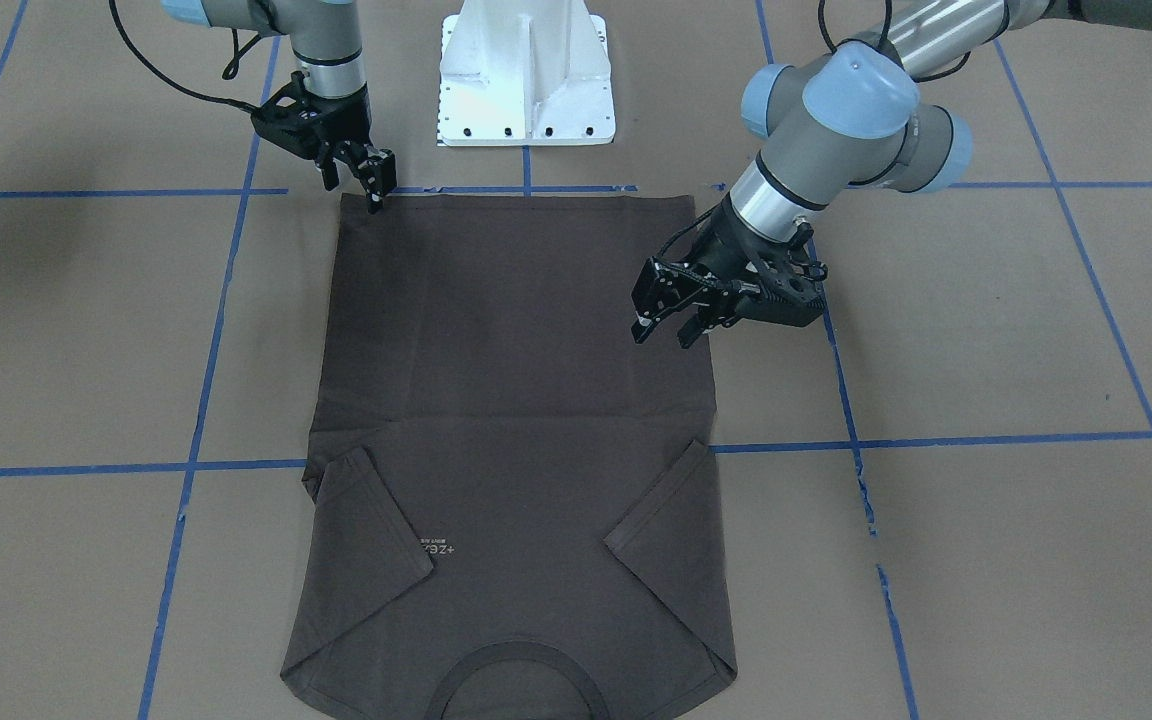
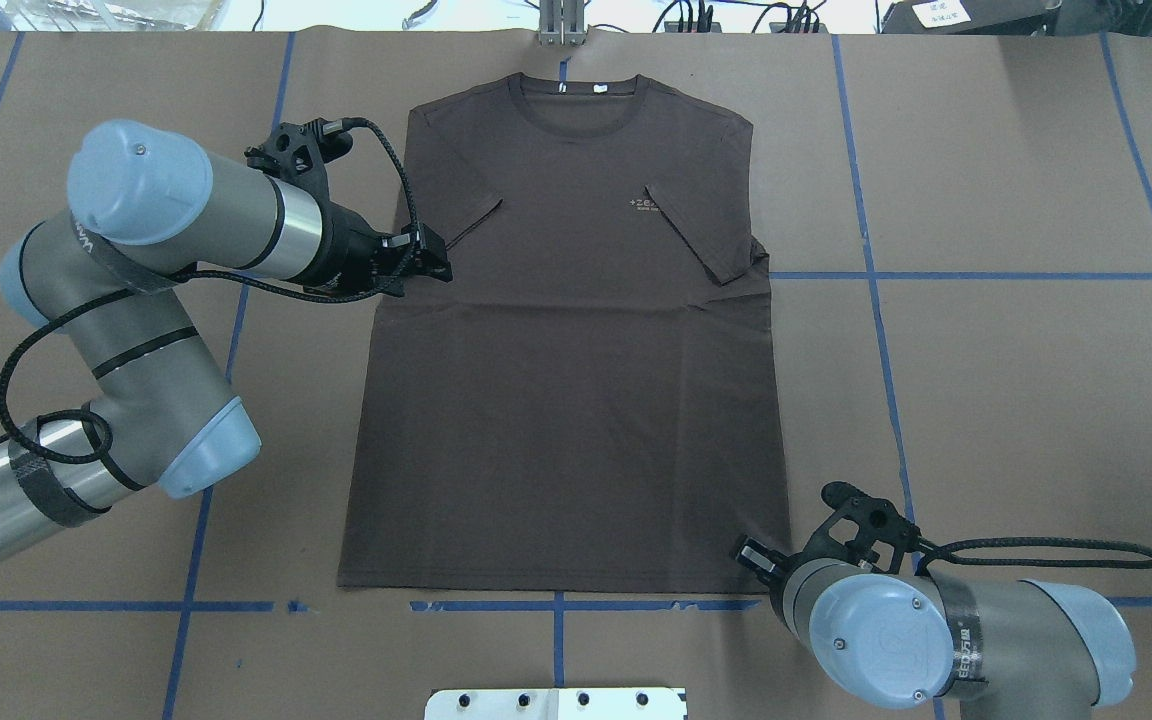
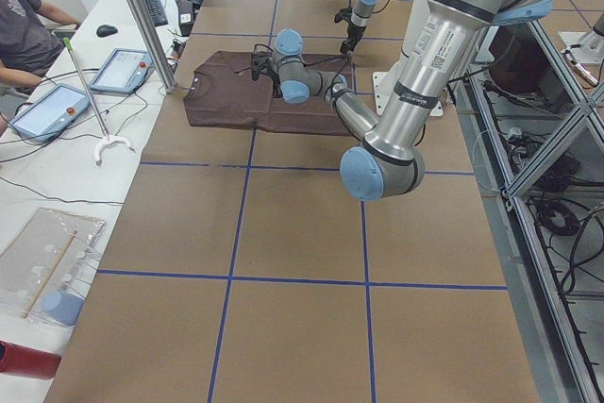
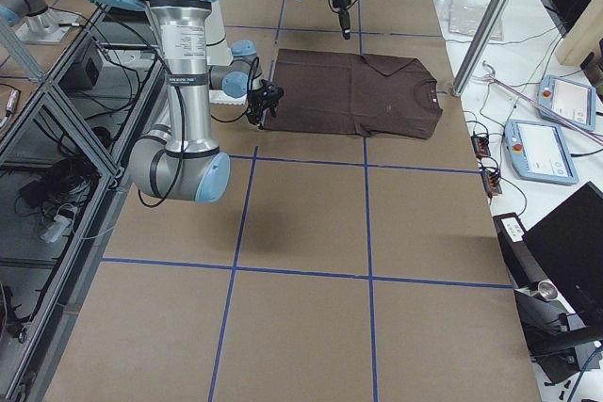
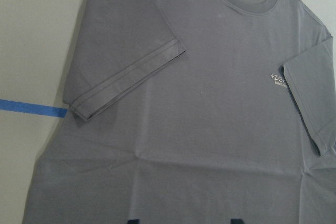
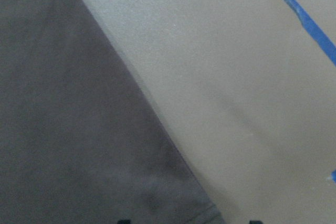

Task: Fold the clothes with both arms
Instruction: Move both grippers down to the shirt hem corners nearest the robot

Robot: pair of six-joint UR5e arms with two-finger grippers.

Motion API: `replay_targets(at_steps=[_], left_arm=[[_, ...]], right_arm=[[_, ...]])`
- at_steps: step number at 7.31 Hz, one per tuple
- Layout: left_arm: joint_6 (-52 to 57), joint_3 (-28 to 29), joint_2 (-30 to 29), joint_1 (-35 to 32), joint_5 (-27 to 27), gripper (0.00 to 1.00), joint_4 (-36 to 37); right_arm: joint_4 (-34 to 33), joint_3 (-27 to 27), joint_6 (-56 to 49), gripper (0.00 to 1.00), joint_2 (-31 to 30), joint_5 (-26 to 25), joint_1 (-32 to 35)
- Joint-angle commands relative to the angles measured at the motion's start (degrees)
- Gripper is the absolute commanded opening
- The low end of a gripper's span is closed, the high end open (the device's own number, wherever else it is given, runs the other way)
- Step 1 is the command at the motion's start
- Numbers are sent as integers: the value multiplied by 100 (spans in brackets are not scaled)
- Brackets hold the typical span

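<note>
Dark grey-brown short-sleeved cloth T-shirt [image 1: 516, 330] lies flat on the brown paper-covered table [image 1: 986, 330], sleeves folded inward.

Front-facing view: your black left gripper [image 1: 664, 338] hovers over one side edge, jaws apart and empty. The black right gripper [image 1: 354, 192] stands at a hem corner, jaws apart, nothing clamped.

Overhead view: the grippers sit at unequal stations along the shirt, so lifting from here would likely skew the fold.

Right wrist view: only the corner's tip lies between the fingers. Closing may pinch too little cloth, and it could slip.
</note>
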Motion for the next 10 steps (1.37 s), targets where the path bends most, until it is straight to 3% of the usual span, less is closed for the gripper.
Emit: replay_targets(at_steps=[1,2,6,7,8,9,10], left_arm=[[0,2,0,5,0,66,0],[0,2,-9,5,0,66,0],[-183,-128,-18,13,35,66,8],[-933,-521,234,379,522,67,8],[-1237,-1090,829,1453,1945,66,156],[-1248,-1583,1270,1959,2395,66,558],[-1266,-1919,1744,2191,2408,66,719]], right_arm=[[2,17,12,48,-73,37,-38],[2,9,64,4,-73,37,-39],[20,183,56,0,-64,186,-30],[20,393,47,0,-73,308,-12],[20,430,47,0,-30,405,-12],[20,413,47,0,-55,406,-3],[11,430,39,0,-38,423,58]])
